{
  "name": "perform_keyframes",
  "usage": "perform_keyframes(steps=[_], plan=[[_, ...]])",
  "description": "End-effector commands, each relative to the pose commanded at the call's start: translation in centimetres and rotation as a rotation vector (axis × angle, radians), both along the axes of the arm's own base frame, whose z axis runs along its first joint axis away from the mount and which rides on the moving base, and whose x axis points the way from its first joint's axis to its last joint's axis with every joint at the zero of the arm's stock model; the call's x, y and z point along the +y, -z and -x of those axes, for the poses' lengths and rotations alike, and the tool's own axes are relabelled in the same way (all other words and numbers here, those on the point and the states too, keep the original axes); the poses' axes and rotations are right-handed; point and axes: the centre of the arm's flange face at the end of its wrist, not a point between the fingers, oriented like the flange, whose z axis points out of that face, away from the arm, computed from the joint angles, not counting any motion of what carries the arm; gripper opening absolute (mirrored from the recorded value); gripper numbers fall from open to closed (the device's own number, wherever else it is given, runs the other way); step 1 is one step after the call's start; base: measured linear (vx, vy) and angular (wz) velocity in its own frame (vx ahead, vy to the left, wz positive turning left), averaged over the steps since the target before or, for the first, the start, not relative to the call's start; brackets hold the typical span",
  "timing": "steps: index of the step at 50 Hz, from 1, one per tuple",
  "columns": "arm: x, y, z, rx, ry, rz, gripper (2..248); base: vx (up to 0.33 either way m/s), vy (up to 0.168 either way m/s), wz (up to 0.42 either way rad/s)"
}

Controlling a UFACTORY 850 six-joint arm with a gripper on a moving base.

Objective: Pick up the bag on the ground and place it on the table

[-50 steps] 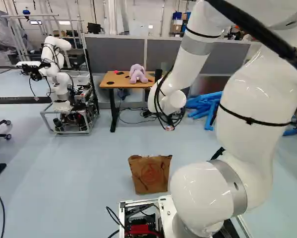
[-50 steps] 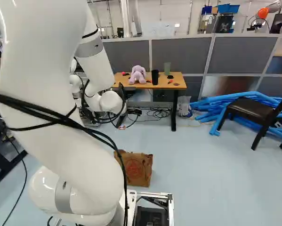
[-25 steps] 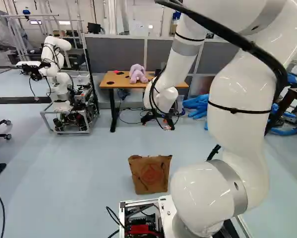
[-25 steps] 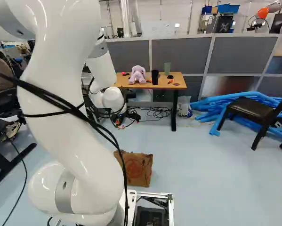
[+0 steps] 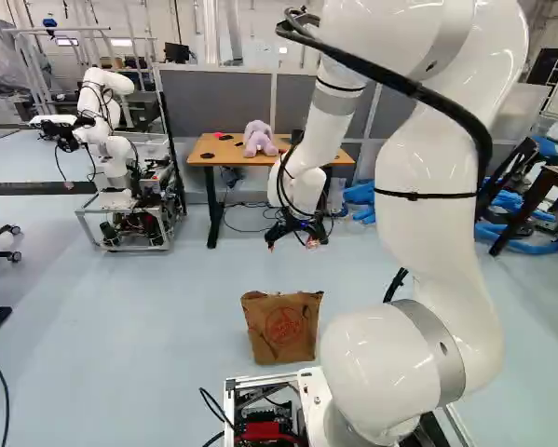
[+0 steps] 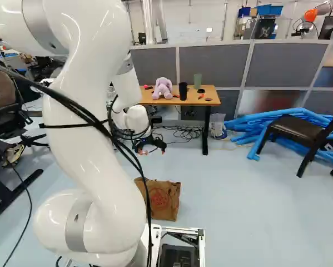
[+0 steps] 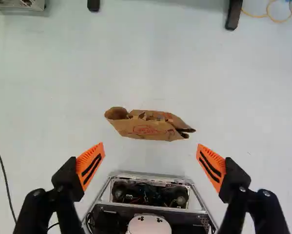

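Pale floor (image 5: 167, 307) spreads between your base and the bench (image 6: 210, 95), and the paper bag (image 7: 148, 128) stands upright on it, nearer the base than the bench. Your hand (image 7: 150, 146) is open and empty, its orange pads wide apart, held up over the floor and well clear of the bag. Seen from the wrist, the bag lies ahead of the gap, roughly centred, its long axis running almost parallel to the line from fingertip to fingertip. Closing that way would probably crumple it end to end; you would likely do better to turn the wrist about a quarter turn, then lower and pinch across the narrow mouth.

Only the wrist view shows you the mouth and its folded rim; the base views give you the broad face and its red print. The right base view alone shows you the green cup (image 6: 197, 80) on the bench, beyond the plush toy (image 6: 162, 89), so choose the landing spot from there.
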Motion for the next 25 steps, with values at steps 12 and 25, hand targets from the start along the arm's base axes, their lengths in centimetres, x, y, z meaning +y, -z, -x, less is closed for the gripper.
perform_keyframes(steps=[12,25], plan=[[0.0,1.7,-0.7,0.026,0.0,0.002,247,0.0,0.0,0.0],[0.1,3.5,-1.3,0.055,0.0,0.005,247,0.0,0.0,0.0]])
